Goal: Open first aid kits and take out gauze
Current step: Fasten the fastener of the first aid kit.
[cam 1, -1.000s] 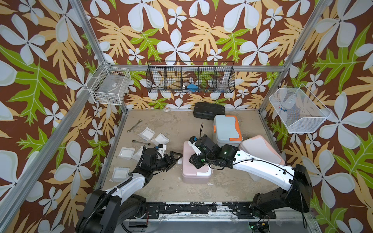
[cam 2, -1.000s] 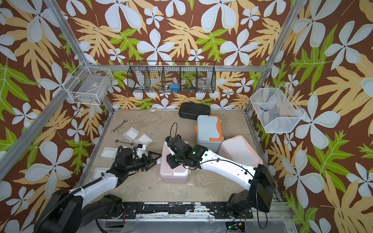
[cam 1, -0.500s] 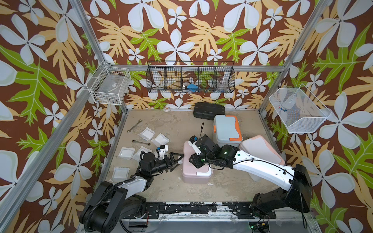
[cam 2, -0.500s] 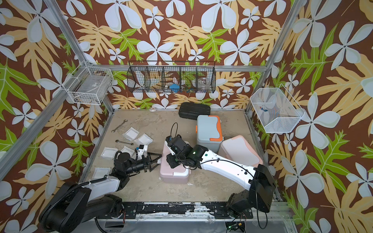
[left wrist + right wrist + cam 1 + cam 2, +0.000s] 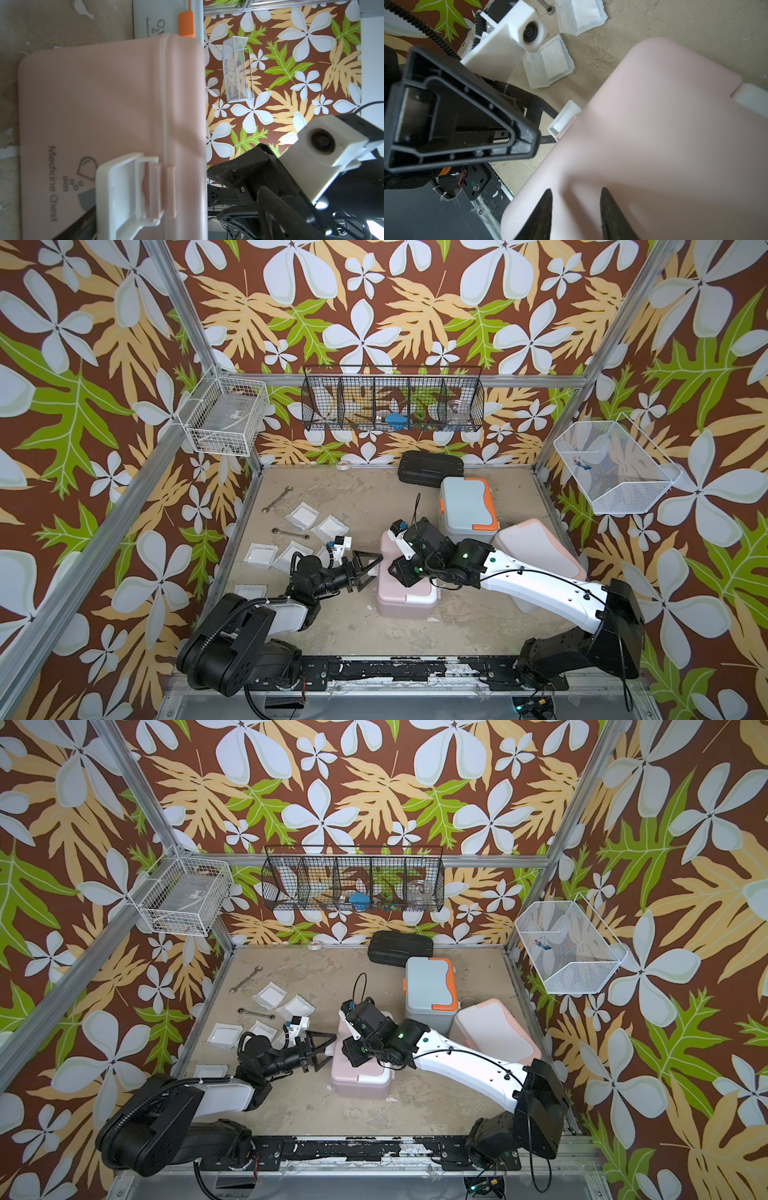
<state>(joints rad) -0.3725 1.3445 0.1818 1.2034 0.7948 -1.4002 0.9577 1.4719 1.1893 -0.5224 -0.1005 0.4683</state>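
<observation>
The dusty pink first aid kit (image 5: 409, 599) stands mid-table with its lid down. Its white latch (image 5: 124, 193) sticks out from the side that faces the left arm. My left gripper (image 5: 372, 570) is open wide at that latch, with one finger (image 5: 80, 225) under it. My right gripper (image 5: 575, 191) rests on the pink lid (image 5: 654, 124), fingertips a little apart with nothing between them. The light blue kit (image 5: 467, 506) and the white, peach-trimmed kit (image 5: 536, 556) sit shut behind the right arm. Several gauze packets (image 5: 304, 516) lie on the table's left.
A flat black ribbed case (image 5: 430, 467) lies at the back by the blue kit. Two wrenches (image 5: 277, 498) (image 5: 291, 533) lie among the gauze, and a tape roll (image 5: 344, 465) is at the back wall. Wire baskets (image 5: 224, 414) (image 5: 392, 404) (image 5: 615, 466) hang on the walls.
My left arm has stretched higher and to the right, bringing its open gripper up to the pink kit's latch. The right arm has stayed on the lid.
</observation>
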